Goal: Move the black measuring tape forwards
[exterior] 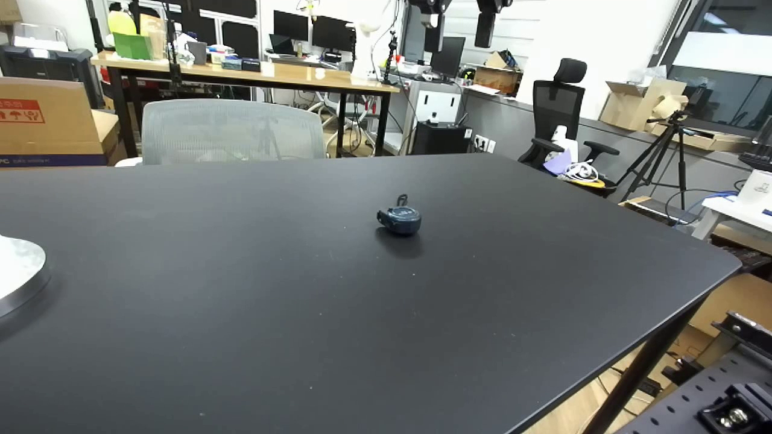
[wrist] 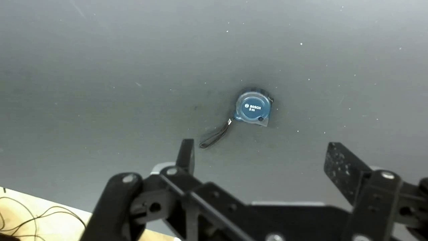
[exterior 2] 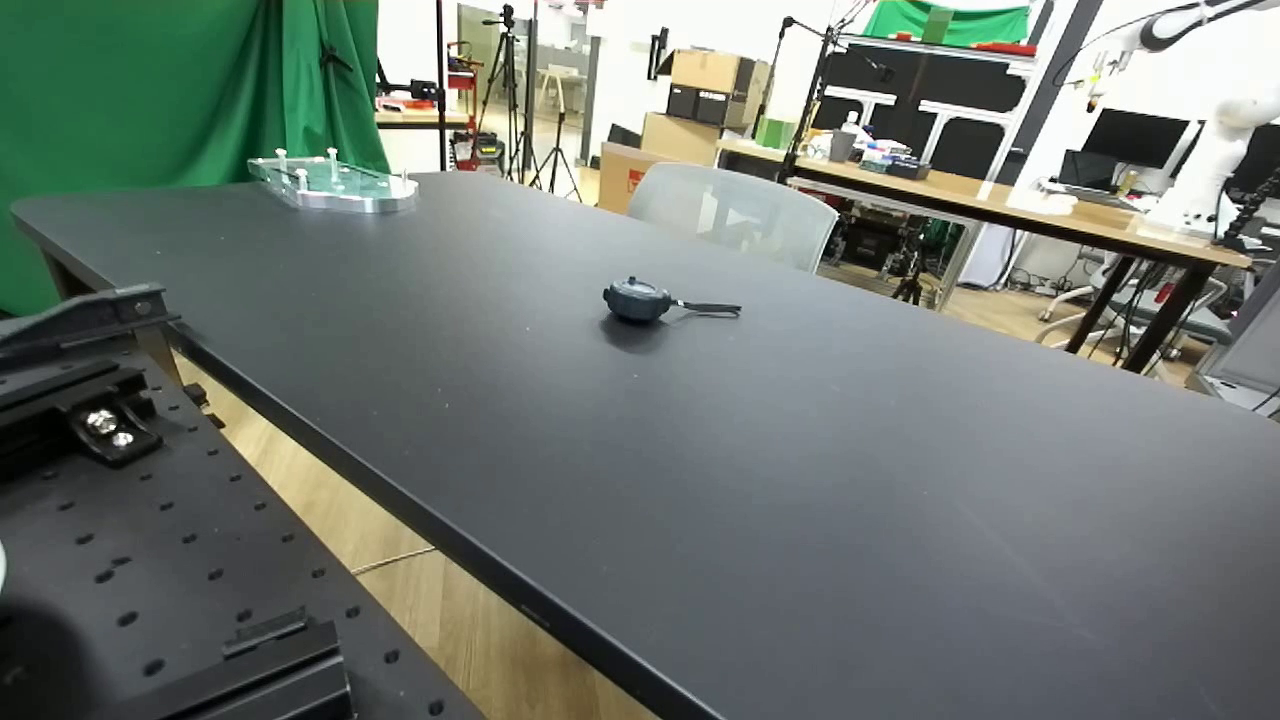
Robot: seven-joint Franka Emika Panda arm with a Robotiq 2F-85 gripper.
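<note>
The black measuring tape (exterior: pixel 401 220) is a small rounded dark blue-black case lying on the dark table, with a short wrist strap. It shows in both exterior views, here too (exterior 2: pixel 638 300). In the wrist view the tape (wrist: pixel 253 107) lies flat with its label up, and its strap points to the lower left. My gripper (wrist: pixel 260 145) is open, with its fingers wide apart and nothing between them. In the wrist view the tape lies beyond the fingertips. In an exterior view the gripper (exterior: pixel 459 37) hangs high above the table at the top edge. It touches nothing.
The dark table (exterior: pixel 271 337) carries a white-topped, metal-rimmed object (exterior: pixel 24 283) at its left in an exterior view. A clear plate with pegs (exterior 2: pixel 340 190) stands at the table's far end. A mesh chair (exterior 2: pixel 735 215) stands at the table's edge. A perforated black mount (exterior 2: pixel 200 560) sits beside the table.
</note>
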